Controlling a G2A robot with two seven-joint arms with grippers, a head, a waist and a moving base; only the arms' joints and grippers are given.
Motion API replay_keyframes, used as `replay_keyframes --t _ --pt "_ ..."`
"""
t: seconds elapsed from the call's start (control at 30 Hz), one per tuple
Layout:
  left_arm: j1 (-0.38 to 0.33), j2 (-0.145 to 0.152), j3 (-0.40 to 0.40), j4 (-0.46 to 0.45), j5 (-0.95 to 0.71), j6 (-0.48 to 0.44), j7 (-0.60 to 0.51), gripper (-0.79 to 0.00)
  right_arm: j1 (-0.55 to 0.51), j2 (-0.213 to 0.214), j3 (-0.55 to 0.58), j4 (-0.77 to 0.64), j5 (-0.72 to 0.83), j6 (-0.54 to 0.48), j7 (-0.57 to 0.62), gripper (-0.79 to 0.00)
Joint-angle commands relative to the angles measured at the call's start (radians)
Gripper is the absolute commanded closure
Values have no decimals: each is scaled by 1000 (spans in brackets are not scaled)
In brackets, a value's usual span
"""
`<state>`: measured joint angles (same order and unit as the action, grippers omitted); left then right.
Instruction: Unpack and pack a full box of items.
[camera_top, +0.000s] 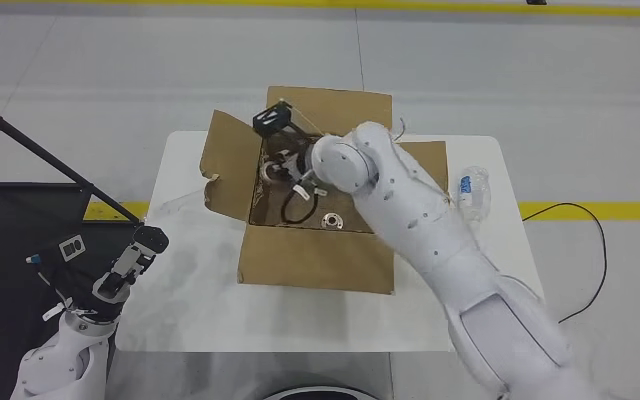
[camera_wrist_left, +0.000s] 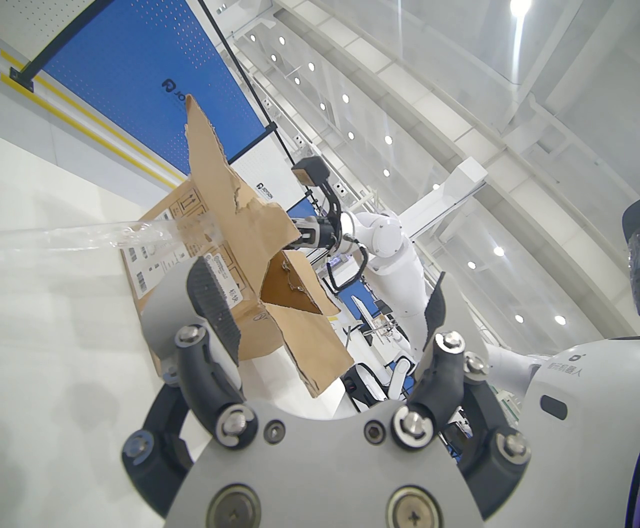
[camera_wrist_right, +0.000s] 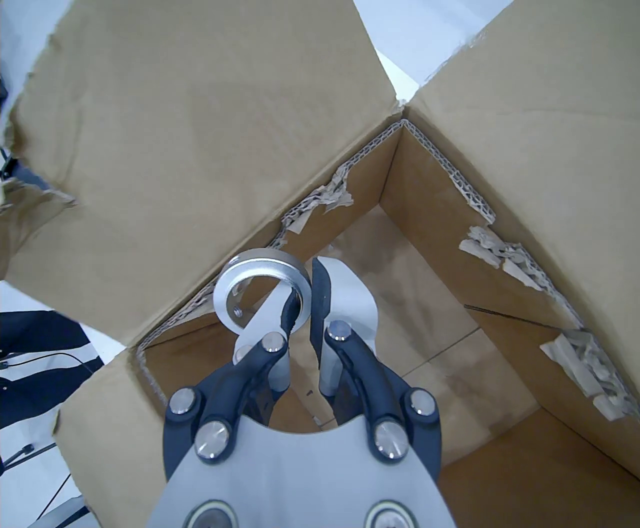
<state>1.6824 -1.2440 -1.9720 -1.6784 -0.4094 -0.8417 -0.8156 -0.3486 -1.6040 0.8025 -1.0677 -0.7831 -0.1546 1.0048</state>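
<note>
Fingers of our right gripper (camera_wrist_right: 302, 295) pinch the silver metal ring (camera_wrist_right: 260, 261) by its rim over the brown cardboard box (camera_wrist_right: 500, 150); it may pivot free. Our left gripper (camera_wrist_left: 320, 285) gapes wide.

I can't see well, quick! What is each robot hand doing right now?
Left gripper: open, holding nothing.
Right gripper: closed on a metal ring.

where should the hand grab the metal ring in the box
Pinch its wall, one finger through the hole and one outside, coming down through the open top of the cardboard box. The metal ring is thin-walled with a wide hole; the right hand grips it so.
</note>
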Motion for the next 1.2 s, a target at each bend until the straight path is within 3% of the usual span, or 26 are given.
replay_keyframes --t 0.0,0.27,0.5,0.63,0.9,1.17 --pt "0 0 0 0 0 0 0 -785 -88 35 67 -180 -55 28 44 0" --pt "0 0 0 0 0 0 0 -785 -395 126 318 -699 -294 134 155 0" --pt "0 0 0 0 0 0 0 -785 -596 166 502 -1026 -611 286 243 0" --pt "0 0 0 0 0 0 0 -785 -699 179 620 -1126 -745 345 303 0" --pt "0 0 0 0 0 0 0 -785 -822 191 800 -1088 -881 387 400 0" --pt "0 0 0 0 0 0 0 -785 -791 198 908 -757 -844 380 384 0"
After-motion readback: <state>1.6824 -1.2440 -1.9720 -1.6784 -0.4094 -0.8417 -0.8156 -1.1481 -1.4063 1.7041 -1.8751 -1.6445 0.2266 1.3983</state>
